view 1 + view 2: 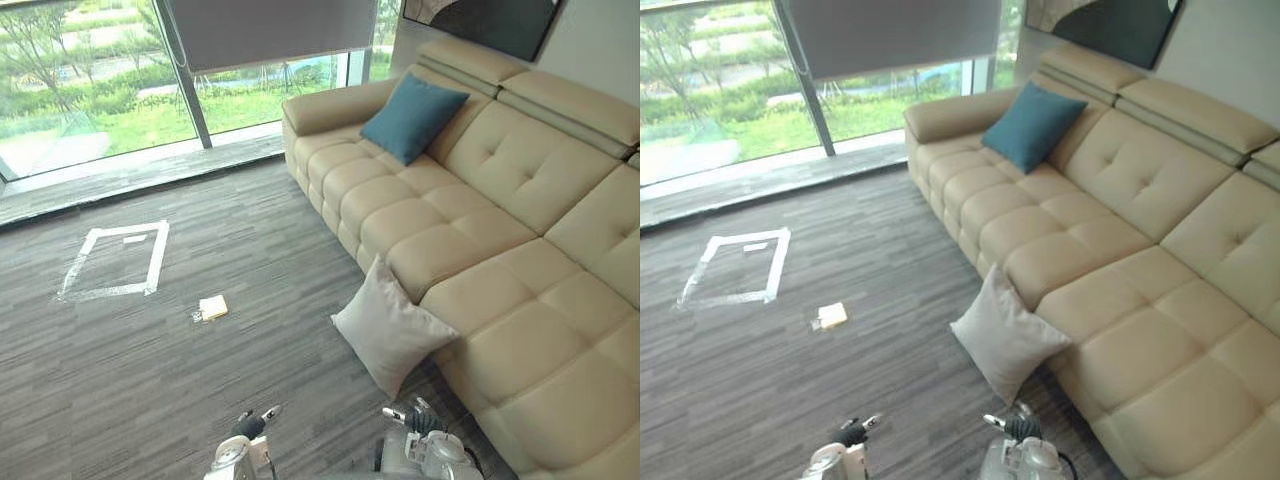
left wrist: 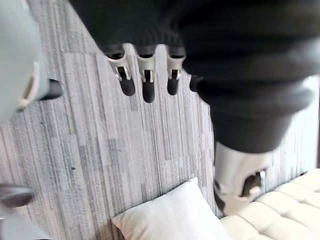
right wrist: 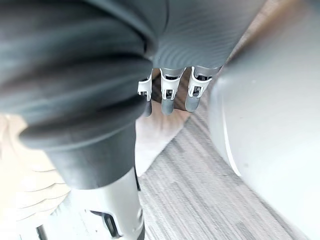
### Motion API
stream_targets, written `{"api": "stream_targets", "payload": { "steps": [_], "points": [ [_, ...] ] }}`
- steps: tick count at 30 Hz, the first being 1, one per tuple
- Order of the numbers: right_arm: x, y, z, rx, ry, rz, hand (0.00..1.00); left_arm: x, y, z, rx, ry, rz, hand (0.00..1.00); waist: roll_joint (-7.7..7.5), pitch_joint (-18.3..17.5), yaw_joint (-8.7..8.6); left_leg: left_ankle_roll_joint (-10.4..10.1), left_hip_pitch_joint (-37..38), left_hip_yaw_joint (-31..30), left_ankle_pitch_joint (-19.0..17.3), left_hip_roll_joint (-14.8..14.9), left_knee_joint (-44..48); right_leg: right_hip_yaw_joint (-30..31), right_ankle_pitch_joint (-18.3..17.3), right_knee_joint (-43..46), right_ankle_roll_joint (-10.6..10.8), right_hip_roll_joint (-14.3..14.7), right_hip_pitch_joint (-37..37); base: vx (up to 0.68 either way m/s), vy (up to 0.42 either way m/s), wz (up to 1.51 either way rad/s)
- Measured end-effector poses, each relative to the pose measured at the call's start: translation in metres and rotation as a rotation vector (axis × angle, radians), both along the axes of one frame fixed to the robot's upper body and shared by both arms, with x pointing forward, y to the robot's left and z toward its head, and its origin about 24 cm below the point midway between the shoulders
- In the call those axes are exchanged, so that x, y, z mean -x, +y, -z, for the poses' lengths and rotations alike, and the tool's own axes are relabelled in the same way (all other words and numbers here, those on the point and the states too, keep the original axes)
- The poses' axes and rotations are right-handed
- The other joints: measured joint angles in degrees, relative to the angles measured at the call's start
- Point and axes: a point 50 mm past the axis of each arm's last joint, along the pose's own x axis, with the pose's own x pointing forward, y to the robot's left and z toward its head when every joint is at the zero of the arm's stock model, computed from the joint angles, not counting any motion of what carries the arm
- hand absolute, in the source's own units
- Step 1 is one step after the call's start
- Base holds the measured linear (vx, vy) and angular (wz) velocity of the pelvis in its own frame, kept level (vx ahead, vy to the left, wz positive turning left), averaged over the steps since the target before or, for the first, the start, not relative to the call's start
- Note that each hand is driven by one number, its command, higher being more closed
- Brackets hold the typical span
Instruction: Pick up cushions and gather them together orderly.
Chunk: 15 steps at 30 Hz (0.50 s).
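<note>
The pale grey cushion (image 1: 392, 330) stood on the carpet (image 1: 250, 240), leaning against the front of the beige sofa (image 1: 520, 290); the teal cushion (image 1: 412, 116) rested against the backrest near the armrest; the left hand (image 2: 148, 86) and the right hand (image 3: 168, 99) hung low over the carpet, fingers relaxed, grasping nothing.

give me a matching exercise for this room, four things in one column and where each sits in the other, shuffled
Things:
1. teal cushion
2. pale grey cushion
3. white tape square
4. small yellow item

Places:
a. on the carpet, leaning against the sofa front
b. on the sofa seat, against the backrest
c. flat on the carpet, nearest the window
d. on the carpet, between the tape square and the sofa

Pairs: 1-b, 2-a, 3-c, 4-d
</note>
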Motion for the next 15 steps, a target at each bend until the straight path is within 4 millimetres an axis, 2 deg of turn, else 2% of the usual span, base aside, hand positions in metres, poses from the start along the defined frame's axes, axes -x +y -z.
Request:
{"api": "stream_targets", "payload": {
  "steps": [1, 2, 3, 4, 5, 7, 8, 10, 11, 12, 13, 15],
  "points": [
    [0.004, -0.002, 0.002, 0.0, 0.014, 0.013, 0.0, -0.001, 0.0, 0.0, -0.004, -0.003, 0.016, 0.0, -0.75, 0.2, -0.4, -2.1, 1.7, -0.4, -0.5, -1.0, -1.2, -1.8, 4.0, -8.1, -4.3, 0.2, 0.8, 0.43, -0.186, 0.08],
    [0.001, -0.015, 0.0, 0.027, 0.01, 0.031, 0.0, -0.001, -0.012, 0.001, 0.027, 0.011, 0.031, 0.0, 2.0, 1.2, -0.18, -2.8, 3.5, -1.0, 0.1, 0.5, -2.6, -3.7, 3.5, -7.6, -5.8, 1.7, 2.3, 0.43, -0.165, -0.15],
    [0.001, -0.023, -0.001, 0.043, 0.013, 0.051, 0.0, 0.0, -0.018, 0.002, 0.042, 0.013, 0.037, 0.0, 3.81, 1.4, -0.12, -3.3, 3.6, -1.0, 1.8, 1.0, -3.2, -4.4, 3.0, -7.2, -6.4, 2.1, 1.9, 0.41, -0.125, -0.3],
    [0.002, -0.026, -0.001, 0.042, 0.011, 0.075, 0.0, -0.004, -0.019, 0.001, 0.04, 0.005, 0.051, 0.0, 3.52, 2.1, -0.62, -3.5, 3.9, -0.8, 3.5, 0.6, -4.0, -4.7, 1.9, -6.5, -7.5, 2.1, 1.6, 0.36, -0.161, -0.29],
    [0.0, -0.027, -0.002, 0.043, 0.008, 0.084, 0.0, -0.008, -0.019, -0.001, 0.035, -0.006, 0.054, 0.0, 4.03, 2.3, -0.94, -4.7, 4.6, -0.3, 6.0, 0.4, -4.9, -4.7, 0.6, -5.9, -7.9, 2.1, 1.5, 0.35, -0.168, -0.22],
    [0.001, -0.026, -0.001, 0.034, 0.015, 0.095, 0.0, -0.01, -0.018, -0.001, 0.022, -0.011, 0.065, 0.0, 3.26, 2.7, -1.69, -5.7, 4.7, -0.6, 8.5, 0.9, -2.3, -5.2, -1.5, -7.0, -8.0, 2.6, 3.7, 0.31, -0.194, -0.1],
    [0.004, -0.025, 0.001, 0.027, 0.027, 0.1, 0.0, -0.012, -0.018, -0.002, 0.022, -0.017, 0.072, 0.0, 2.98, 2.9, -2.01, -5.9, 2.7, -1.5, 8.6, 2.9, 5.7, -5.2, -2.0, -9.1, -7.7, 3.7, 6.5, 0.32, -0.231, -0.12],
    [0.011, -0.022, 0.003, 0.021, 0.043, 0.098, 0.0, -0.01, -0.016, -0.002, 0.027, -0.023, 0.062, 0.0, 2.47, 3.1, -1.7, -10.9, -4.8, -5.6, 11.4, 7.1, 26.1, -3.9, -2.2, -13.2, -7.8, 5.4, 11.3, 0.24, -0.116, -0.34],
    [0.013, -0.022, 0.004, 0.024, 0.048, 0.096, 0.0, -0.008, -0.014, -0.002, 0.028, -0.021, 0.054, 0.0, 2.76, 3.0, -1.48, -10.7, -7.4, -5.8, 10.9, 8.3, 32.4, -2.7, -2.2, -14.5, -8.1, 6.4, 12.7, 0.18, -0.004, -0.72],
    [0.014, -0.021, 0.004, 0.024, 0.055, 0.091, 0.0, -0.004, -0.01, -0.002, 0.026, -0.024, 0.021, 0.0, 2.98, 2.8, -1.38, -9.5, -10.9, -4.7, 8.7, 10.0, 38.4, -1.0, -2.4, -16.7, -8.9, 7.5, 14.8, 0.15, 0.016, -0.82],
    [0.015, -0.02, 0.005, 0.023, 0.057, 0.094, 0.0, -0.004, -0.008, -0.002, 0.027, -0.028, 0.002, 0.0, 2.87, 2.8, -1.28, -7.8, -12.1, -2.9, 6.9, 10.7, 38.7, 0.2, -2.1, -17.9, -8.9, 7.9, 16.2, 0.2, 0.053, -0.93],
    [0.018, -0.02, 0.006, 0.024, 0.075, 0.101, 0.0, -0.003, -0.005, -0.002, 0.024, -0.031, -0.021, 0.0, 2.38, 2.7, -0.59, -3.7, -13.9, 0.4, 4.0, 10.6, 30.6, 3.9, -1.8, -19.9, -8.1, 7.8, 18.3, 0.19, 0.103, -0.95]
  ]
}}
